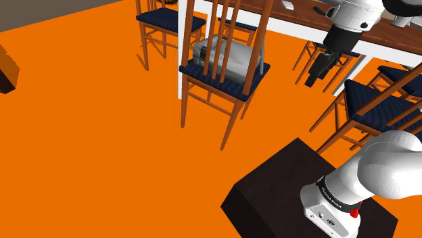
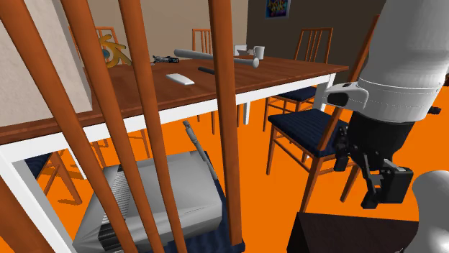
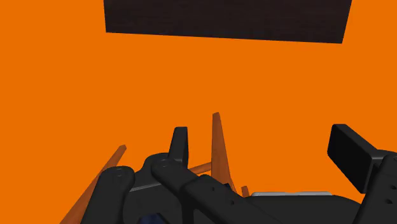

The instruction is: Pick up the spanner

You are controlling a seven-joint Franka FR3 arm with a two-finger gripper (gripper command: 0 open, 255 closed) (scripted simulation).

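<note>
A wooden table [image 2: 137, 97] with a white frame carries several small things. Among them a slim dark tool [image 2: 161, 59] lies near the far end; the spanner looks to be the slim grey tool beside the grey box on a chair, though I cannot tell for sure. My black gripper [image 2: 381, 188] hangs at the second exterior view's right, lower than the table top and well away from that tool. In the shoulder view the gripper [image 1: 316, 73] is just in front of the table's edge [image 1: 379, 42], over the chairs. The wrist view has the gripper [image 3: 264, 151] open above the orange floor, with nothing between its fingers [image 3: 180, 143].
Wooden chairs with dark blue seats [image 1: 223, 71] stand around the table, and one holds a grey box [image 1: 220, 54]. A grey cylinder [image 2: 196, 54], a hammer-like tool [image 2: 245, 62] and a white slab [image 2: 180, 79] lie on the table. The dark stand [image 1: 291, 189] sits on the orange floor [image 1: 88, 135].
</note>
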